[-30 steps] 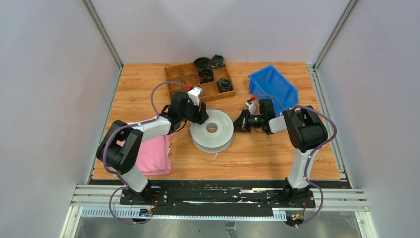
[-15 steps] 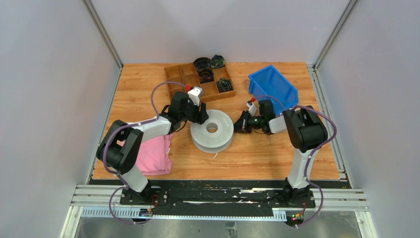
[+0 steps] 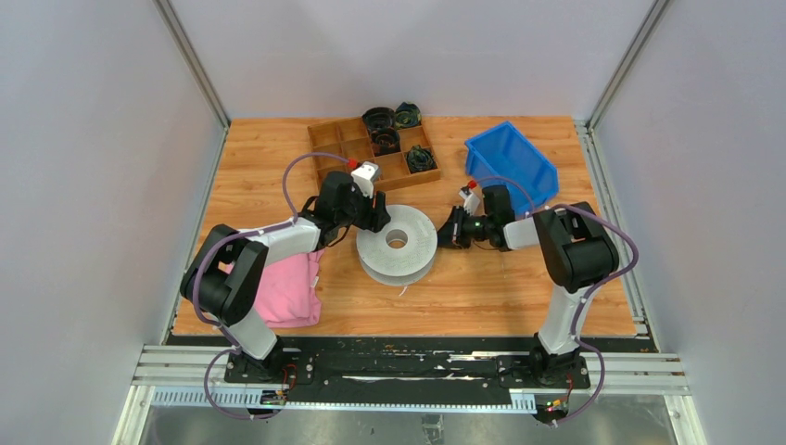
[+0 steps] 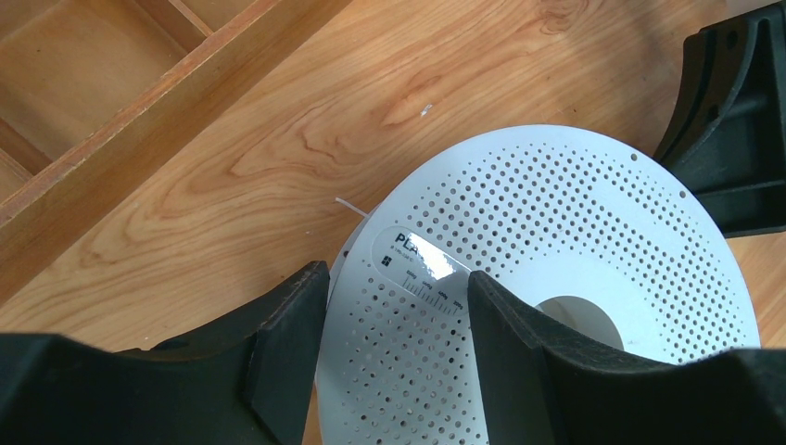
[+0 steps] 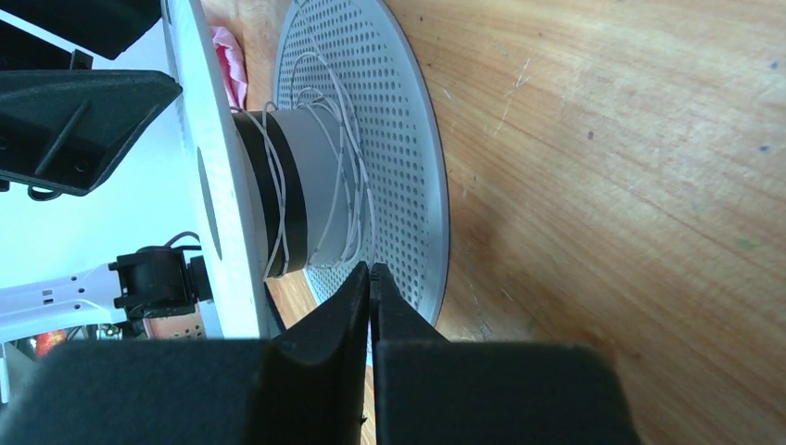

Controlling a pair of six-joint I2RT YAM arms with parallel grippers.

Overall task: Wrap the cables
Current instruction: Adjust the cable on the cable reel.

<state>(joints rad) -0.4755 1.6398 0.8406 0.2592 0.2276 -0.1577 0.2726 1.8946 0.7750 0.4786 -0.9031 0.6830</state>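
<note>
My left jaws stand part open over the near rim of the spool's top flange, with nothing gripped that I can see. Whether they press on the flange I cannot tell. My right jaws are shut tight at the spool's other side, low by the bottom flange. Whether a strand is pinched between them I cannot tell.

The cable sits on the hub between the two flanges, in loose, crossing turns. A short end pokes out from under the rim on the left arm's side.

The step, as I judge it, is laying the slack onto the hub — and the loose turns are the trouble. To do it well I want the left jaws steadying the flange so the spool does not skate on the worktop. The right jaws should guide the strand level with the hub, under light, even tension. Too hard a pull would tip the spool; too little — the loops would spring off over the rim.
</note>
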